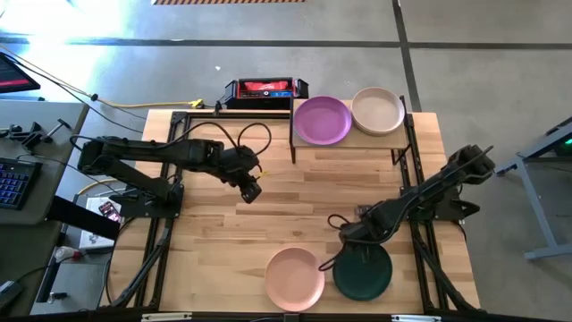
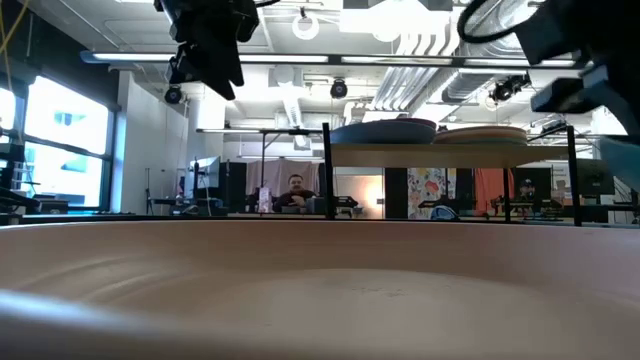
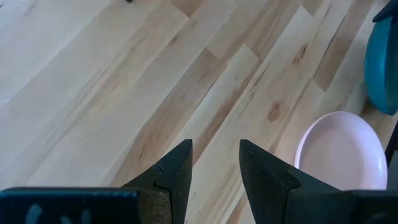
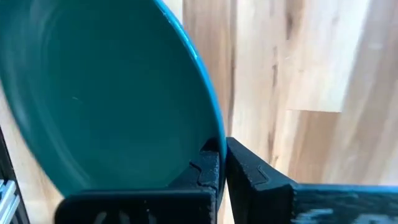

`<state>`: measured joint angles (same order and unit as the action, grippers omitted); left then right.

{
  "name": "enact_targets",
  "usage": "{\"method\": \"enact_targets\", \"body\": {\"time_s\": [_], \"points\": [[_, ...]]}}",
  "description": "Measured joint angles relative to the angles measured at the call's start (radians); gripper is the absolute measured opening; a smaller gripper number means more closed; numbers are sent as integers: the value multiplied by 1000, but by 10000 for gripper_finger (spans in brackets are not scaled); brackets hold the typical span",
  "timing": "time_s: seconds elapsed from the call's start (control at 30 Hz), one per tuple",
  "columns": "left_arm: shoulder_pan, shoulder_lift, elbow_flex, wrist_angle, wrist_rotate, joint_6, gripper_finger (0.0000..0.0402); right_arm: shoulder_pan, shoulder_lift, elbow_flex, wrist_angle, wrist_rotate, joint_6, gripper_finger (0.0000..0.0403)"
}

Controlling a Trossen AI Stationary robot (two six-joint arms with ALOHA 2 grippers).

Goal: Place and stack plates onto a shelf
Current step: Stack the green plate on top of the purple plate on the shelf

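Observation:
A dark teal plate [image 1: 363,271] is near the table's front edge, with a pink plate [image 1: 295,277] lying flat to its left. My right gripper [image 1: 350,240] is shut on the teal plate's far-left rim. My left gripper [image 1: 251,190] hangs open and empty over bare table left of centre; its wrist view [image 3: 216,158] shows the wood below. The shelf [image 1: 357,143] at the far right carries a purple plate [image 1: 323,120] and a beige plate [image 1: 377,109]; whether more plates lie under them does not show from above. My right gripper pinches the teal plate's rim [image 4: 211,134] between its two fingers, one on the plate's upper face and one on its outer side. The fingers point almost straight down. I cannot tell whether the plate is clear of the table.
A red-and-black box [image 1: 264,89] stands behind the table's far edge, left of the shelf. The pink plate [image 2: 320,290] fills the lower half of the low view. The table's middle is bare wood [image 1: 313,197]. A person [image 2: 296,190] sits far back in the room.

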<state>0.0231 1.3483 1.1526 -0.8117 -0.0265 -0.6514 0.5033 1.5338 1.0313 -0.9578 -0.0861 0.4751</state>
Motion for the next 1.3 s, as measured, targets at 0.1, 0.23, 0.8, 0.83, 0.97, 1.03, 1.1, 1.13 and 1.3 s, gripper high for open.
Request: {"method": "enact_targets", "body": {"time_s": [0.1, 0.23, 0.8, 0.83, 0.97, 1.03, 1.1, 1.13, 1.3], "points": [[0, 0, 0, 0, 0, -3, 122, -14, -37, 0, -11, 12, 16, 1], [0, -5, 0, 2, 10, -24, 122, -44, -87, 0, -45, 17, 26, 1], [20, -5, 0, 0, 49, 126, 122, -277, -303, 1, -70, 31, 173, 0], [26, -5, 0, 0, 48, 145, 122, -298, -314, 1, -70, 31, 186, 0], [57, -5, 0, 0, 40, 214, 122, -392, -357, 1, -69, 30, 235, 0], [76, -5, 0, 0, 40, 248, 122, -442, -378, 1, -65, 30, 258, 0], [96, -5, 0, 0, 40, 288, 122, -493, -398, 1, -51, 30, 283, 0], [106, -5, 0, 0, 40, 309, 122, -521, -407, 1, -38, 28, 290, 0], [162, -5, 0, 0, 40, 419, 122, -659, -433, 2, 68, 21, 332, 0]]}}
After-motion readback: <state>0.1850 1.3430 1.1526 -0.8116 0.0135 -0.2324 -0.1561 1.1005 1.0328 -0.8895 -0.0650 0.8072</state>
